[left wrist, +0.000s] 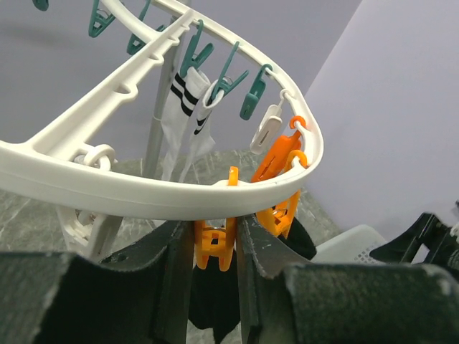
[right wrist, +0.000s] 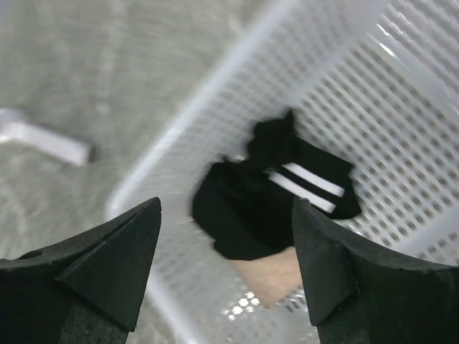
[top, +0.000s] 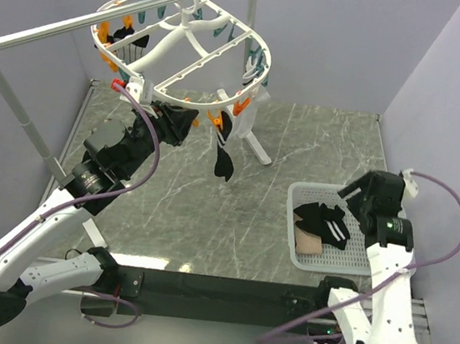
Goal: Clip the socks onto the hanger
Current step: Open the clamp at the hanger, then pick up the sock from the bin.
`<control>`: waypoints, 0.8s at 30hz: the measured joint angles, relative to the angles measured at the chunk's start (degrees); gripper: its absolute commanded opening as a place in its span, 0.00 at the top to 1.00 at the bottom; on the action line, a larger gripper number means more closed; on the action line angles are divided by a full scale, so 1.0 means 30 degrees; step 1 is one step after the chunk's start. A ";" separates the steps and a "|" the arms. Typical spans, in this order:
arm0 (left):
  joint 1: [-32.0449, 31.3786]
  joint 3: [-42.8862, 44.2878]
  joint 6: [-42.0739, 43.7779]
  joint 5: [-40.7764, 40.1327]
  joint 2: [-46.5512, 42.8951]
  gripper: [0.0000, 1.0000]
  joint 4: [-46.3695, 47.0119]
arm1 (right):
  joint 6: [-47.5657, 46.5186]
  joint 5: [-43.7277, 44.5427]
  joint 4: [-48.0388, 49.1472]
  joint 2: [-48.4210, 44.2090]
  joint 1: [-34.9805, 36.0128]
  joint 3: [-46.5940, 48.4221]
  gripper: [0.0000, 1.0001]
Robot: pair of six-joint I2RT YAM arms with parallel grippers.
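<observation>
The left end effector (left wrist: pixel 215 266) is clenched on an orange clip (left wrist: pixel 215 242) that hangs from the near rim of the hanger (left wrist: pixel 143 192); its two dark fingers (left wrist: pixel 172 272) press the clip from either side, just under the rim; a black sock (left wrist: pixel 214 314) shows directly below the clip, between the fingers, though whether the clip bites it cannot be told. Further along the hanger's rim sit a second orange clip (left wrist: pixel 278 161), a white clip (left wrist: pixel 267 127) and teal clips (left wrist: pixel 252 93); a white sock with black stripes (left wrist: pixel 183 115) hangs from the hanger's far side. In the top view the same black sock (top: pixel 225 159) dangles from the hanger's front edge, beside the left arm; the hanger itself hangs by its hook from a silver rail (top: pixel 54 29).

The right end effector (right wrist: pixel 226 208) is released, its fingers wide apart with nothing between them; it hovers over a white lattice basket (right wrist: pixel 401 86), well apart from the hanger, to its right and nearer the arm bases. Inside the basket lie a black sock with white stripes (right wrist: pixel 308 183) bunched with other black fabric, and a pinkish-beige sock (right wrist: pixel 269 276) partly under them. The basket rests on the grey marbled surface (top: pixel 300 147) below the hanger.
</observation>
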 measured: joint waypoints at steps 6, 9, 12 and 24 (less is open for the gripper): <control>0.0000 -0.0138 -0.0015 0.0262 -0.0007 0.77 0.0350 | -0.0095 -0.2288 0.1814 -0.0714 -0.4597 -0.4255 0.31; 0.0000 -0.0255 -0.0051 0.0452 -0.0007 0.77 0.0386 | -0.0160 -0.3453 0.3300 -0.0444 -0.6171 -0.5792 0.31; 0.0000 -0.0321 -0.0087 0.0605 -0.0007 0.77 0.0415 | 0.0007 -0.4109 0.4758 0.0277 -0.6936 -0.6776 0.31; 0.0000 -0.0561 -0.0153 0.1013 -0.0109 0.77 0.0670 | 0.0277 -0.4473 0.8612 0.2688 -0.7475 -0.8473 0.39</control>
